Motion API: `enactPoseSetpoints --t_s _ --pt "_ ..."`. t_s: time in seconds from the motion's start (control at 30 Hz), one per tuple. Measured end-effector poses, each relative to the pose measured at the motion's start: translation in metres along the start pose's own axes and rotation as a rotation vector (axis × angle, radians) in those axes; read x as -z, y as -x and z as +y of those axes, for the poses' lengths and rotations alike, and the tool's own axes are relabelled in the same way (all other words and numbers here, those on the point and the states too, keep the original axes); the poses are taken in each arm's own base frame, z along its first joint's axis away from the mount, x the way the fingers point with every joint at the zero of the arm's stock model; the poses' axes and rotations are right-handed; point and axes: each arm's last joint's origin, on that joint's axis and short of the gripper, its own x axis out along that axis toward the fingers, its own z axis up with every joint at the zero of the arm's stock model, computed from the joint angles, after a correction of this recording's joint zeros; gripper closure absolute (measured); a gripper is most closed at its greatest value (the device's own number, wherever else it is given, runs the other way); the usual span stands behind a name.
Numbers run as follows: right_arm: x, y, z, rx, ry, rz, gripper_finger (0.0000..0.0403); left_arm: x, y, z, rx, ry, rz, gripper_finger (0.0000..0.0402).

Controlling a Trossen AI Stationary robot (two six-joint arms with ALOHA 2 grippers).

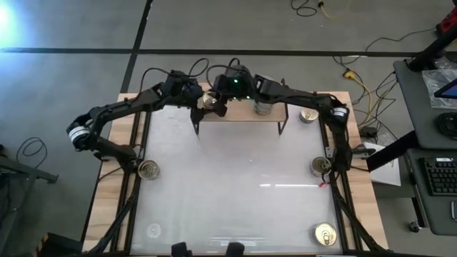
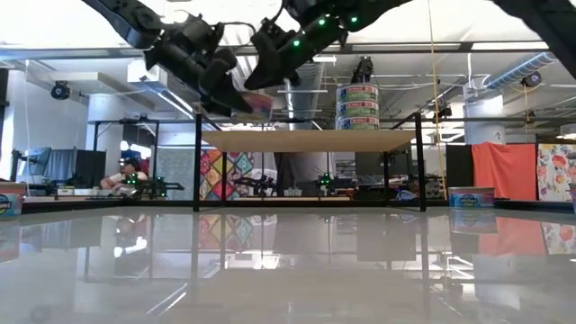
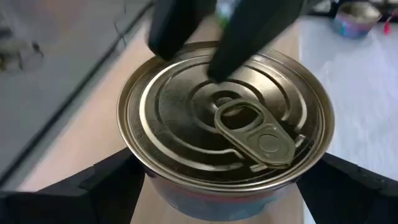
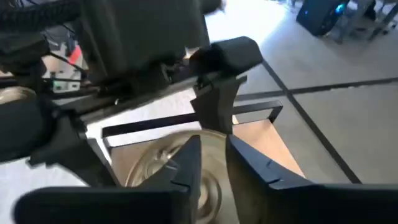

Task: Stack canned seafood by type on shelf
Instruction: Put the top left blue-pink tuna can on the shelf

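A tin with a gold pull-ring lid [image 3: 227, 124] sits between the fingers of my left gripper [image 1: 202, 100], over the left end of the wooden shelf [image 1: 239, 114]. In the low view this tin [image 2: 259, 103] is above the shelf board [image 2: 306, 139]. My right gripper [image 1: 223, 94] hangs right over the same tin with its fingers [image 4: 186, 165] a narrow gap apart. A stack of tins [image 1: 263, 107] stands on the shelf's right half and shows in the low view as the stack [image 2: 358, 106]. My left gripper holds the gold-lidded tin by its side wall [image 3: 155, 186], one finger on each side, coming slanting down from the table's left. The tin is upright and, in the low view, lifted a little above the shelf board. My right gripper comes slanting down from above. One fingertip [image 3: 217, 62] is at the tin's lid, but I cannot tell whether it touches.
Loose tins stand on the table: one at the far right [image 1: 308, 114], one at the right edge [image 1: 320, 166], one near the right front corner [image 1: 325, 234], one at the left edge [image 1: 148, 169]. The white tabletop [image 1: 235, 185] stretches in front of the shelf.
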Motion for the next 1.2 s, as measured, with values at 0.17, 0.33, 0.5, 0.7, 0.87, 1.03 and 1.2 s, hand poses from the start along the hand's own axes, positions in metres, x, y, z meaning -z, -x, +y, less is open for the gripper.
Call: enactPoseSetpoints --t_s 0.17,0.33,0.5,0.7,0.87,1.03,1.2 --pt "0.001 -0.014 -0.005 -0.01 0.014 0.099 0.0371 -0.004 -0.004 0.005 -0.002 0.015 0.014 0.0054" --pt "0.008 -0.027 -0.006 -0.025 0.02 0.17 0.0386 0.0 -0.006 0.004 0.009 0.04 0.065 0.0052" --pt "0.015 -0.032 -0.005 -0.04 0.019 0.206 0.0391 0.004 -0.005 0.003 0.023 0.041 0.11 0.0029" --pt "0.023 -0.038 -0.003 -0.098 -0.004 0.231 0.039 0.001 -0.003 0.002 0.034 0.02 0.112 0.0008" --pt "0.024 -0.038 -0.003 -0.099 0.0 0.232 0.039 -0.004 0.0 0.003 0.034 -0.003 0.128 0.0005" --pt "0.023 -0.037 -0.003 -0.103 0.025 0.231 0.039 -0.017 0.012 0.003 0.055 -0.025 0.183 0.0005" --pt "0.019 -0.032 -0.003 -0.11 0.084 0.222 0.039 -0.028 0.025 0.001 0.072 -0.022 0.222 0.0005"
